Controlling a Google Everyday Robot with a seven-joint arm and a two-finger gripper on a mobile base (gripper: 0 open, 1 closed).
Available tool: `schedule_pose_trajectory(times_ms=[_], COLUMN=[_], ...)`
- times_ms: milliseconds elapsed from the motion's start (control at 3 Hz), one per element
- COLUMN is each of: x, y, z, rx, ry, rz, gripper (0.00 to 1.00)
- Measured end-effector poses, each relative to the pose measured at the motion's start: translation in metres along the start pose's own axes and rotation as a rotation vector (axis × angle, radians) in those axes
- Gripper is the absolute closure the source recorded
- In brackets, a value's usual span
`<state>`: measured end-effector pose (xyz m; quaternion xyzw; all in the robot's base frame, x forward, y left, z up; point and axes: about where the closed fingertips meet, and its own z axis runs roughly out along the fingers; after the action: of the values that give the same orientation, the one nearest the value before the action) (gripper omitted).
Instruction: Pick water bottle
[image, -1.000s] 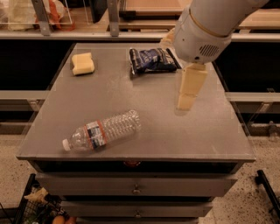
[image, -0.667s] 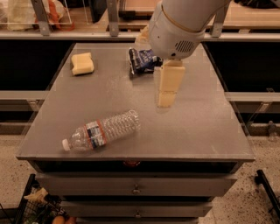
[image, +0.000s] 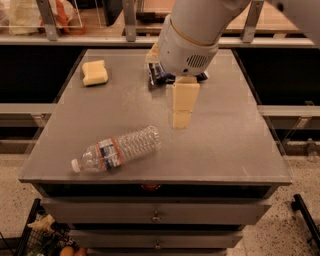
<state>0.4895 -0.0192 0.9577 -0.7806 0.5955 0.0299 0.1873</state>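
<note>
Gripper (image: 181, 119) hangs over the middle of the bench (image: 230, 150), slightly toward the far edge, pointing down and held clear of the surface. Only one cream-coloured face of it shows, so I cannot tell whether it is wide or narrow, and it holds nothing that can be seen.

Below the near left corner, on the floor, a wire basket (image: 26, 231) holds some pale crumpled material and a couple of rounded orange items too dim to name. A yellow sponge (image: 94, 73) lies near the far left corner. The water bottle (image: 118, 149) lies on its side by the near edge, left of centre. Its white cap points toward the near left corner and its base toward the gripper, near it but apart. The bottle is clear and I cannot tell what is in it. A dark blue snack bag (image: 159, 76) lies by the far edge, mostly hidden behind the white arm (image: 189, 35). Closed drawers (image: 156, 214) sit under the bench top.

Compared with a second ago, the gripper has travelled from the right half of the bench leftward toward the bottle, and the arm now covers more of the bag. Sponge and bottle have not moved.
</note>
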Motion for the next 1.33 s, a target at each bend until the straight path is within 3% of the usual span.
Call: schedule_pose_trajectory(times_ms=[333,667,1000,1333], x=[-0.012,-0.019,-0.018,-0.023], y=[0.006,0.014,0.02,0.019], z=[0.047,0.084,0.107,0.116], rx=[-0.111,-0.187,-0.228,-0.237], ry=[-0.018,0.003,0.033,0.044], rz=[-0.026,-0.036,-0.021,-0.018], gripper=[0.0,0.0,0.0,0.0])
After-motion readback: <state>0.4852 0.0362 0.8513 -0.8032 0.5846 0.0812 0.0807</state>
